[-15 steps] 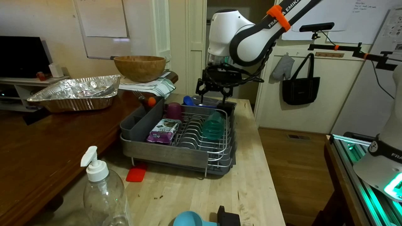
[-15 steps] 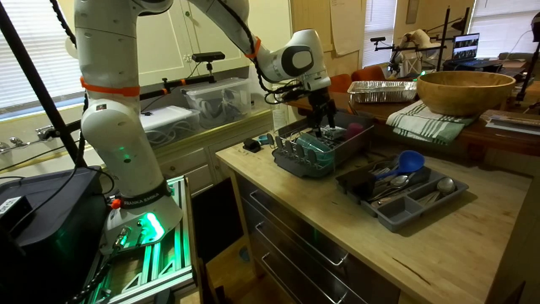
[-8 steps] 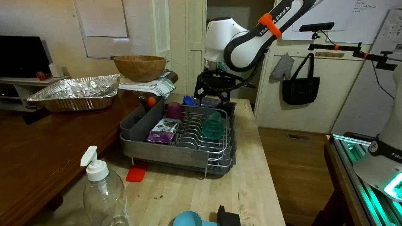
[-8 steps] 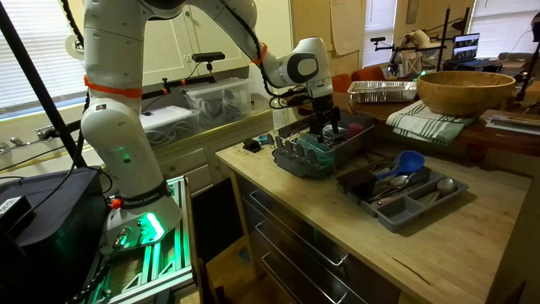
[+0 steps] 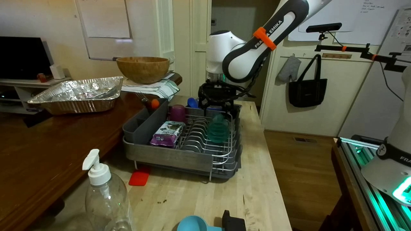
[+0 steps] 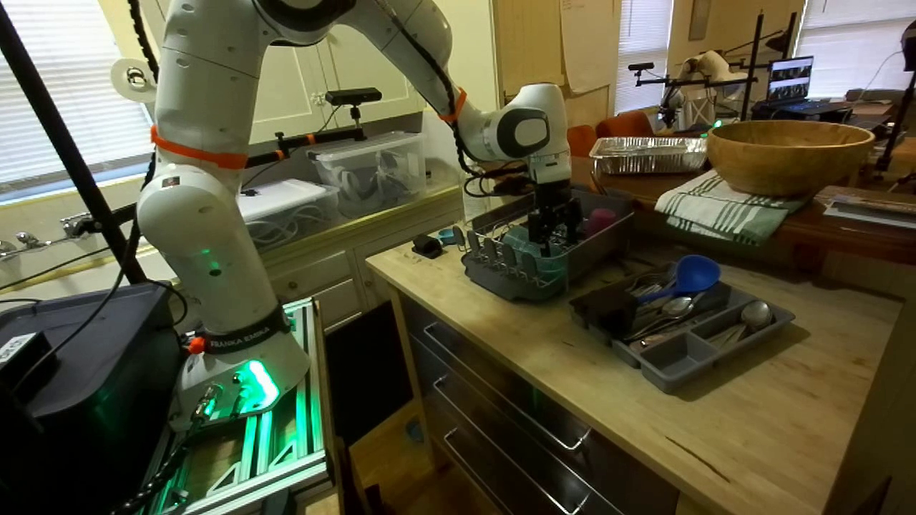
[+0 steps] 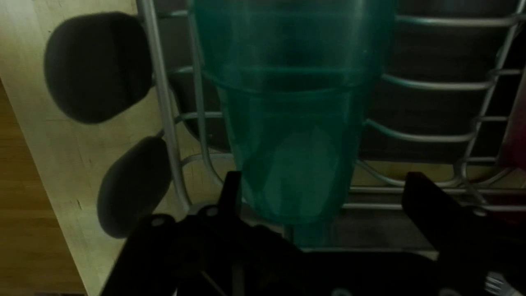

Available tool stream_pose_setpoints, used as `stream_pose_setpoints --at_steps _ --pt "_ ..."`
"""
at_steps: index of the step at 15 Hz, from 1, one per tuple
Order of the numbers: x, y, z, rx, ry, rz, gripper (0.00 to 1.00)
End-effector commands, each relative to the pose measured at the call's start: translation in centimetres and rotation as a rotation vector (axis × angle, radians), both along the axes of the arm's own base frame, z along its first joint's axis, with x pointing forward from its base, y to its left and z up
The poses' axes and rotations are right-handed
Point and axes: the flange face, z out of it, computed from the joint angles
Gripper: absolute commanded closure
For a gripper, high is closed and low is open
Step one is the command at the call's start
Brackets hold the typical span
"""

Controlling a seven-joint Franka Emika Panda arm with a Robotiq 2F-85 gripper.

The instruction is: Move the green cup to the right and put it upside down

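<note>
1. Left of the gripper (image 7: 324, 176), in the wrist view, grey prongs (image 7: 133, 187) stand along the side of the dish rack (image 5: 170, 157); they look clear of it.

2. Next comes the left-side finger (image 7: 230, 193), showing right by the flank of the green cup (image 7: 296, 115). Whether they touch, I can't tell.

3. Between the two fingers, in that same view, is the cup's narrow end; its wide end points away from the gripper. The cup lies tipped over in the rack, on its side or close to it, and hasn't budged that I can see. So the shift to the right and the turning over both lie ahead.

4. Here's what's new: in both exterior views the arm (image 5: 240, 64) has come down, bringing the gripper close to the cup's narrow end. The fingers stand apart, nothing clamped. I'd call this late approach, with the squeeze due next.

5. Right of the cup, the right-side finger (image 7: 429, 201) leaves a plain gap. The gripper looks off-centre to me, so closing may nudge the cup before it's held.

6. Rack wires (image 7: 427, 138) run near that finger; reaching lower could snag one.
</note>
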Motion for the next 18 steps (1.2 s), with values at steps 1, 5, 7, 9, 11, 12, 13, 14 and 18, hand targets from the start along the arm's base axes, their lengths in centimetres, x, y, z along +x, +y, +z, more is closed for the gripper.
stream_pose_setpoints --at_steps 1,5,7,9,11,12,13,14,18 --pt "0.9 0.1 -1.7 -0.001 0.038 -0.018 0.00" --pt "1.2 0.3 -3.0 -0.010 0.062 -0.014 0.00" --pt "1.3 0.4 -3.4 -0.014 0.070 -0.014 0.26" --pt "1.4 0.5 -3.3 -0.025 0.066 -0.013 0.42" --pt "1.3 0.8 -2.2 -0.038 0.047 0.003 0.46" --pt "1.1 1.1 -1.7 -0.050 0.037 0.015 0.46" --pt "0.8 1.4 -1.0 -0.066 0.025 0.037 0.46" --pt "0.5 1.9 -0.1 -0.091 0.006 0.064 0.46" --pt "-0.3 4.5 3.2 -0.214 -0.104 0.200 0.46"
